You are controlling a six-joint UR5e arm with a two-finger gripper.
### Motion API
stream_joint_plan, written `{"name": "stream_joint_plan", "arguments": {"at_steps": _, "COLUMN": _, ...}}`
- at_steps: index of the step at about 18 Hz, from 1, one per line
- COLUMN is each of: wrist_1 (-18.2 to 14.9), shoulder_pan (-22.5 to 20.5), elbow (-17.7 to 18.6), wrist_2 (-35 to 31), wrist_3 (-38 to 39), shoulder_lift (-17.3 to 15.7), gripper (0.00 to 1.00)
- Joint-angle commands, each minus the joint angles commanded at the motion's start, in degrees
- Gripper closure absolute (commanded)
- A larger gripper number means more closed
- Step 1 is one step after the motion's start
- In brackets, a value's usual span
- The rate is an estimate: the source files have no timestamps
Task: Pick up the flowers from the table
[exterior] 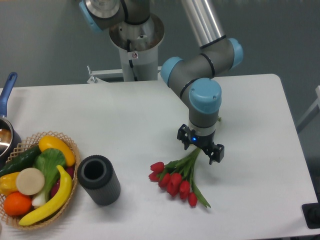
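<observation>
Flowers (176,178) lying on the table (140,115), red buds toward the black cylinder (98,179) | gripper (201,148) right over their stem ends, fingers apart either side | wicker basket (70,150) left of the cylinder

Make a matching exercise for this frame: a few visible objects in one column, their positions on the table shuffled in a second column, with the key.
Things:
1. bunch of red tulip flowers with green stems
2. dark cylindrical vase standing on the white table
3. round wicker basket of produce
4. blue-handled pot

Places:
A. far left edge, partly cut off
B. lower left, beside the pot
C. under the black two-finger gripper
D. between basket and flowers

Pairs: 1-C, 2-D, 3-B, 4-A
</observation>
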State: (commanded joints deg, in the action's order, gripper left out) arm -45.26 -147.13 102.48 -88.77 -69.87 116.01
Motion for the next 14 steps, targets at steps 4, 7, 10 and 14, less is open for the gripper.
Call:
{"name": "stream_joint_plan", "arguments": {"at_steps": 4, "wrist_1": 0.0, "shoulder_pan": 0.0, "elbow": 1.1, "wrist_2": 0.0, "wrist_3": 0.0, "shoulder_lift": 0.4, "gripper": 0.0}}
{"name": "stream_joint_plan", "arguments": {"at_steps": 7, "wrist_1": 0.0, "shoulder_pan": 0.0, "elbow": 1.5, "wrist_2": 0.0, "wrist_3": 0.0, "shoulder_lift": 0.8, "gripper": 0.0}}
{"name": "stream_joint_plan", "arguments": {"at_steps": 10, "wrist_1": 0.1, "shoulder_pan": 0.0, "elbow": 1.5, "wrist_2": 0.1, "wrist_3": 0.0, "shoulder_lift": 1.4, "gripper": 0.17}}
{"name": "stream_joint_plan", "arguments": {"at_steps": 14, "wrist_1": -0.1, "shoulder_pan": 0.0, "elbow": 1.5, "wrist_2": -0.1, "wrist_3": 0.0, "shoulder_lift": 1.4, "gripper": 0.69}}
